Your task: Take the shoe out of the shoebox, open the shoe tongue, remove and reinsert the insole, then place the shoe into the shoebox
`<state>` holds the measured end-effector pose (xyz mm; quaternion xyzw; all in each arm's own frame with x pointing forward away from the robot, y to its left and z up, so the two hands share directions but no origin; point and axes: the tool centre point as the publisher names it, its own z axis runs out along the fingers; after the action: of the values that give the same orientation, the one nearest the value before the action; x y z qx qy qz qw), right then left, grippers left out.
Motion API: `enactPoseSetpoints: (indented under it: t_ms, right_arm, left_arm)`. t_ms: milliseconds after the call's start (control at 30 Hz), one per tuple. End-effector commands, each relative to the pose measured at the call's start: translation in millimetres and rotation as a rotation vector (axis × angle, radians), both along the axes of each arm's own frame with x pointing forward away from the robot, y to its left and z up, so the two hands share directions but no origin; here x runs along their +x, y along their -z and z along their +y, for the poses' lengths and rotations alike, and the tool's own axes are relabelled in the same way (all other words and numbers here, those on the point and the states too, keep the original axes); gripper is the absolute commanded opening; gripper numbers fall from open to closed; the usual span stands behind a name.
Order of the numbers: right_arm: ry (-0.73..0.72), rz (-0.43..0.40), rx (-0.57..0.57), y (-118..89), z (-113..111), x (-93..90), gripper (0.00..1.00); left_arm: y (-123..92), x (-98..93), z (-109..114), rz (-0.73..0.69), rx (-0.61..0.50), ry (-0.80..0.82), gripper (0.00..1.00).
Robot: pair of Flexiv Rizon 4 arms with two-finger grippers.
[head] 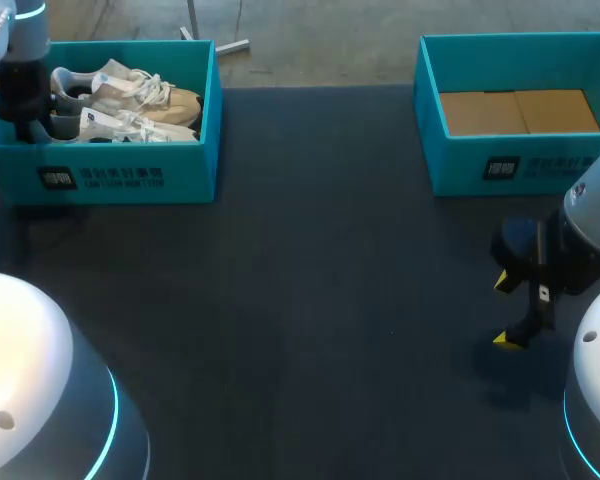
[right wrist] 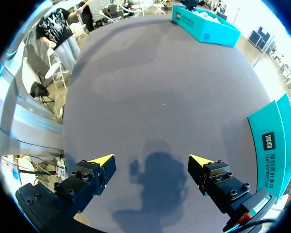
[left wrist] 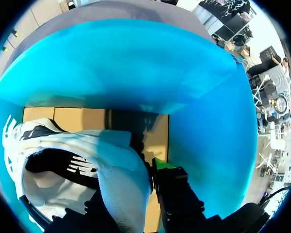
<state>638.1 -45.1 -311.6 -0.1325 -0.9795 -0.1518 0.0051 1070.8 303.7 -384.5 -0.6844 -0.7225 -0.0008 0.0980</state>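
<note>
Two white and beige shoes (head: 130, 90) lie in the teal shoebox (head: 130, 175) at the table's far left. My left gripper (head: 30, 125) is down inside that box at its left end. In the left wrist view the white heel collar of a shoe (left wrist: 87, 155) sits pinched between the fingers of the left gripper (left wrist: 128, 187); one fingertip (left wrist: 160, 165) shows outside the heel, the other is hidden by the shoe. My right gripper (head: 508, 310) hangs open above the bare mat at the right, its fingers (right wrist: 102, 162) wide apart around nothing.
A second teal box (head: 500, 165) with a cardboard floor stands at the far right, just behind the right gripper, and its wall (right wrist: 276, 141) shows beside that gripper. Dark mat (head: 320, 280) spans the space between the boxes.
</note>
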Motion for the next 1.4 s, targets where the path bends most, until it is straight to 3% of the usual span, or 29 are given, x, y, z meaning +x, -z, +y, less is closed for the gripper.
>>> enactPoseSetpoints:
  t_ms: [33,267,767,1400]
  right_arm:
    - [0.000,-0.004,0.001,0.8,-0.3,-1.5,1.00]
    - [0.000,-0.004,0.001,0.8,-0.3,-1.5,1.00]
    - [0.000,-0.004,0.001,0.8,-0.3,-1.5,1.00]
    - [0.000,-0.004,0.001,0.8,-0.3,-1.5,1.00]
  left_arm:
    - [-6.7,3.8,3.0,0.016,-0.016,-0.014,0.00]
    - [-17.6,6.3,2.5,0.024,-0.031,-0.042,0.00]
    - [-66.2,13.5,7.6,-0.005,-0.070,-0.072,0.00]
    - [-155.7,-4.1,7.7,-0.108,-0.109,0.011,0.00]
